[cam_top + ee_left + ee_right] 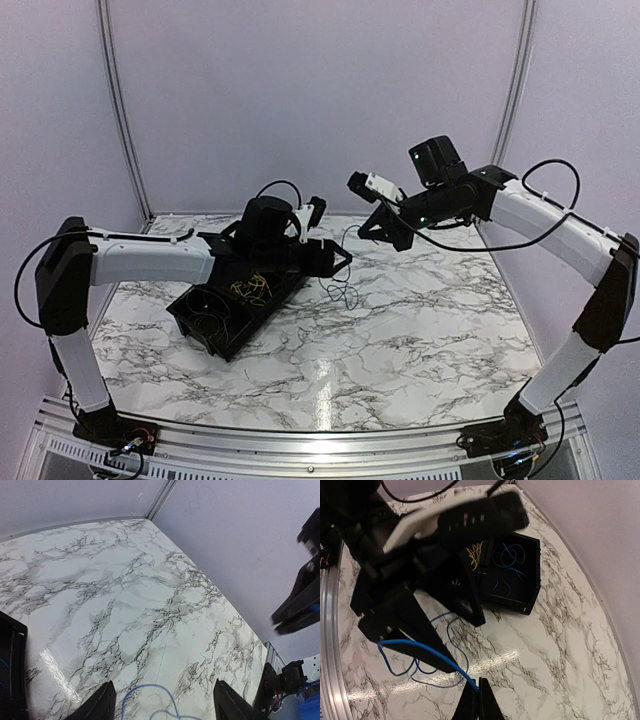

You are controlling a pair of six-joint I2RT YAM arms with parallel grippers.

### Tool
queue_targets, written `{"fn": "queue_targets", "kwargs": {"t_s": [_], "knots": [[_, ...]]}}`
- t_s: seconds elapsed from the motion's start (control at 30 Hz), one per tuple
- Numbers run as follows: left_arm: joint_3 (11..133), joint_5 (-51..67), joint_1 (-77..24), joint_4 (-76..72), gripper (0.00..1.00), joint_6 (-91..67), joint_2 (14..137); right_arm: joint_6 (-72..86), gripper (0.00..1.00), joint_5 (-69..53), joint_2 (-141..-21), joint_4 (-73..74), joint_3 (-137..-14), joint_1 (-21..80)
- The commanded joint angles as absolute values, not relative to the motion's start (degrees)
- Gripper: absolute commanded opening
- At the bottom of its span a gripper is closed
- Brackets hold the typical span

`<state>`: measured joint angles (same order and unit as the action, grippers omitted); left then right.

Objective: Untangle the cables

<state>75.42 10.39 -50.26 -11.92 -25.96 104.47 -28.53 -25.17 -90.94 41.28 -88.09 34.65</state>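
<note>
My right gripper (pixel 479 702) is shut on one thin blue cable (pixel 422 650), which runs up and left from its tips; the rest hangs in loose loops above the marble table (pixel 560 645). In the top view the right gripper (pixel 372 230) is raised above the table and the strand (pixel 343 285) hangs down from it. My left gripper (pixel 338 260) is open and empty, raised at those loops, with the blue loop (pixel 150 697) between its fingers (pixel 97 705). More blue cables (pixel 507 562) and a yellow tangle (pixel 474 554) lie in a black tray (pixel 532 587).
The black tray (pixel 215 325) sits at the table's left under my left arm, with the yellow tangle (pixel 250 288) in it. Walls enclose the table at the back and sides. My right gripper shows at the right edge of the left wrist view (pixel 300 605).
</note>
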Motion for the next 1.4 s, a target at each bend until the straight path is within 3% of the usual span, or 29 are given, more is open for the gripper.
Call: {"fn": "queue_targets", "kwargs": {"t_s": [0.0,0.4,0.7,1.13,1.37], "knots": [[76.6,13.5,-51.9,-17.4,0.68,-27.6,107.9,-25.6,0.0,-23.4,-89.5,42.8,-94.7,35.1],[69.0,13.2,-53.3,-20.8,0.53,-28.0,111.1,-19.2,0.0,-20.7,-94.7,45.8,-121.5,31.8],[65.1,11.9,-53.3,-21.6,0.51,-28.4,110.5,-18.8,0.0,-20.0,-93.9,44.1,-121.5,31.3],[49.7,0.6,-53.6,-21.5,0.65,-25.0,90.9,-18.1,0.0,-21.4,-92.0,42.2,-112.8,31.3],[52.0,-4.0,-54.2,-21.6,0.7,-16.2,86.5,-16.4,0.0,-22.9,-92.5,41.9,-113.0,31.4]]}}
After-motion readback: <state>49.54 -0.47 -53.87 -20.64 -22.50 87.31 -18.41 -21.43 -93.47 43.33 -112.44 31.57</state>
